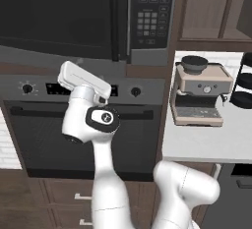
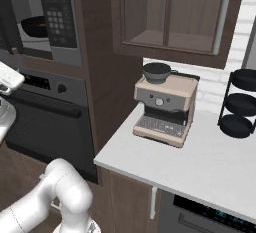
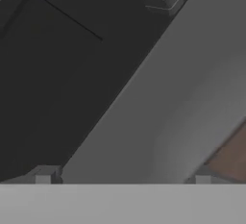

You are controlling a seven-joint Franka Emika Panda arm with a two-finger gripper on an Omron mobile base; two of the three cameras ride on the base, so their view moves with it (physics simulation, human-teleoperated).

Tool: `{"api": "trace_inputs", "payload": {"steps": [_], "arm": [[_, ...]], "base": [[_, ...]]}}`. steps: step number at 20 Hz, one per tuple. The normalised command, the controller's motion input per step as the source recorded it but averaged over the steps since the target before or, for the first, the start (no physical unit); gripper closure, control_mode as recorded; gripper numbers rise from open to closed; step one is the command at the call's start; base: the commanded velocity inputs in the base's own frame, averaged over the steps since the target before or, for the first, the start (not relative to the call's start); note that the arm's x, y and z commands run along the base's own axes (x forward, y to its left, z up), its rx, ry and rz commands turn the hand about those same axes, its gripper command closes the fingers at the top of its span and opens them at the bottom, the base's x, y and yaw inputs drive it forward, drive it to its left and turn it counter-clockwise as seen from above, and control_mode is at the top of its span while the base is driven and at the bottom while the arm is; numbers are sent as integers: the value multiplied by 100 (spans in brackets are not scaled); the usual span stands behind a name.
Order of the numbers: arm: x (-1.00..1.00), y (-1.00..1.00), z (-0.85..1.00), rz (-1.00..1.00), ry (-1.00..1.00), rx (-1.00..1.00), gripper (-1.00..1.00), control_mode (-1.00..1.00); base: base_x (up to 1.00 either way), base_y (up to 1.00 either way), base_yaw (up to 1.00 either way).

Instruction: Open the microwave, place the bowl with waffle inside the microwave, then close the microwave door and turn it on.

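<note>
The microwave point(image 1: 147, 21) sits above the oven, its grey keypad point(image 2: 59, 12) at the right. The microwave door point(image 1: 54, 16) looks partly ajar: in the right base view the grey cavity shows beside the keypad, with the black bowl point(image 2: 35, 26) inside it. I cannot make out the waffle. My gripper point(image 1: 68, 70) points up and slightly right at the door's lower edge. In the hand view the gripper point(image 3: 122, 177) is open, its fingertips point(image 3: 43, 177) wide apart, close to the door's grey frame point(image 3: 158, 103) and black window point(image 3: 53, 59).
Just below my hand is the oven point(image 1: 83, 134) with knobs and a long bar handle. A white counter point(image 1: 206, 139) at the right carries a beige coffee machine point(image 1: 202, 95) and a black tiered rack point(image 2: 239, 102). Wooden cabinets point(image 2: 170, 12) hang above.
</note>
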Motion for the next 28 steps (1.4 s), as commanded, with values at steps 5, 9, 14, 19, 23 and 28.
{"api": "trace_inputs", "payload": {"steps": [5, 9, 14, 19, 23, 28], "arm": [[39, 0, 65, -1, 0, 21, -100, -100], [18, 18, 57, -16, 0, 23, -100, -100], [9, 17, 58, -30, 0, 24, -100, -100], [4, 39, 65, -47, 1, 24, -100, -100], [3, 27, 64, -53, 4, 26, -100, -100], [-2, 27, 62, -57, 5, 30, -100, -100]], "base": [[0, 0, 0], [0, 0, 0], [0, 0, 0], [0, 0, 0], [0, 0, 0], [0, 0, 0]]}}
